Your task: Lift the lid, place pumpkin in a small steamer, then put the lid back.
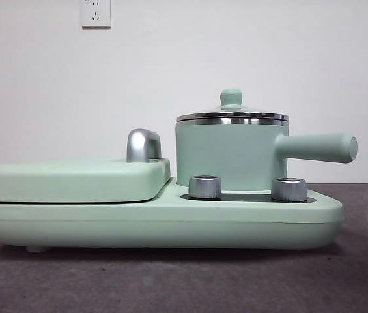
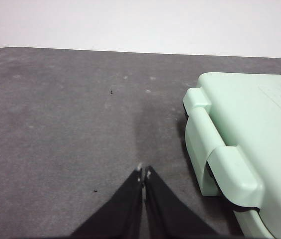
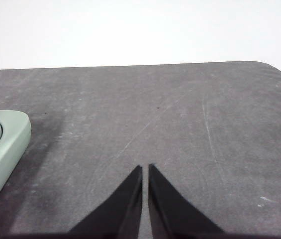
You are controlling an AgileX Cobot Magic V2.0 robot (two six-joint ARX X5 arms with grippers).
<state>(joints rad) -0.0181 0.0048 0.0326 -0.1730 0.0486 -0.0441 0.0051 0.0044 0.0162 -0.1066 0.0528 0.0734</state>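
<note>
Mint-green small steamer, lid on (no legible writing); left hand, right hand closed, empty.

A bare test bench: grey table, blank white wall, wall sockets.

The left gripper hangs over a dark grey table, its two black jaws pressed together so only a thin seam shows between their tips, nothing held between them. Near it, to one side, sits a mint-green appliance with a flat hinged cover; two rounded hinge lugs face the gripper. Beyond the table's far edge stands a plain white wall.
</note>
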